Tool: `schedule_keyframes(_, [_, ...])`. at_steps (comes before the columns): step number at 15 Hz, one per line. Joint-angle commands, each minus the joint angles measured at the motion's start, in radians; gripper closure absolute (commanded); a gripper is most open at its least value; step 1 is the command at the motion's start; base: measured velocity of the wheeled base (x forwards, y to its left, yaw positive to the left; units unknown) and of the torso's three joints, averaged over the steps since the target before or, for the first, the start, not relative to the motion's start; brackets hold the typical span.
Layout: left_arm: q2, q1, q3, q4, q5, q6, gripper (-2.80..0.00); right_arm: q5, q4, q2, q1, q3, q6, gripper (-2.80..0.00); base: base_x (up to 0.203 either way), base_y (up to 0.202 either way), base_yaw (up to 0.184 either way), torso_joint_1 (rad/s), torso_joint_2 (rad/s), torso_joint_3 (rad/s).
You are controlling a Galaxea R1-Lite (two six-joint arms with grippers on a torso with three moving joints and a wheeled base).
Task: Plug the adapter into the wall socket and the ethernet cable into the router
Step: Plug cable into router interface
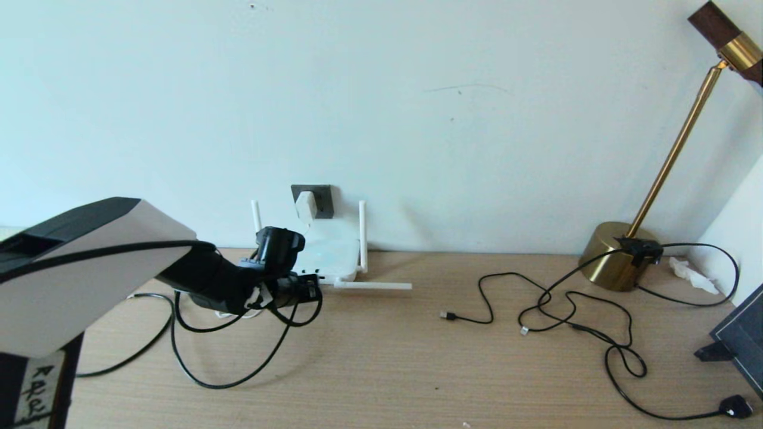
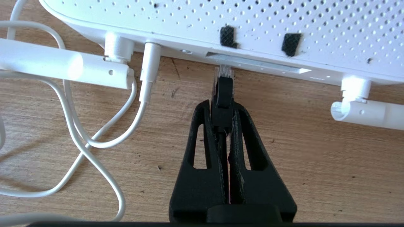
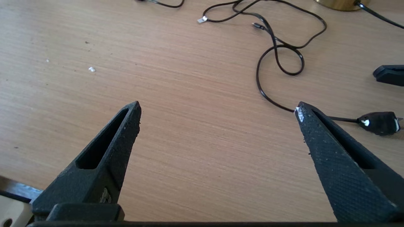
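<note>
Wooden desk point(image 2: 315, 164): left claw point(image 2: 223, 108) clamps the ethernet cable point(image 2: 223, 91), connector tip just short of the router point(image 2: 221, 25).

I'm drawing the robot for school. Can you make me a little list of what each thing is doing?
left gripper: shut on the ethernet cable, its clear tip right at the router's port slot, not yet pushed in
right gripper: open, holding nothing, above the bare desk
router: white, on the desk by the wall
adapter: white, sitting in the wall socket
white cord: already plugged into the router
lamp: gold, on the right, black cables lying near it
</note>
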Motion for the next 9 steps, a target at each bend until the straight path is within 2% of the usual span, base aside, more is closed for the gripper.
schedule_keyframes(1, [0.022,0.003,-0.010,-0.036,0.003,0.000,0.00,0.000,0.001,0.003,0.001,-0.002,-0.003,-2.80,0.000,0.000,0.000,0.000,0.00,0.000])
schedule_keyframes(9, [0.009,0.003,0.003,-0.036,0.003,0.002,0.00,0.000,0.025,0.006,-0.006,-0.008,-0.002,-2.80,0.000,0.000,0.000,0.000,0.00,0.000])
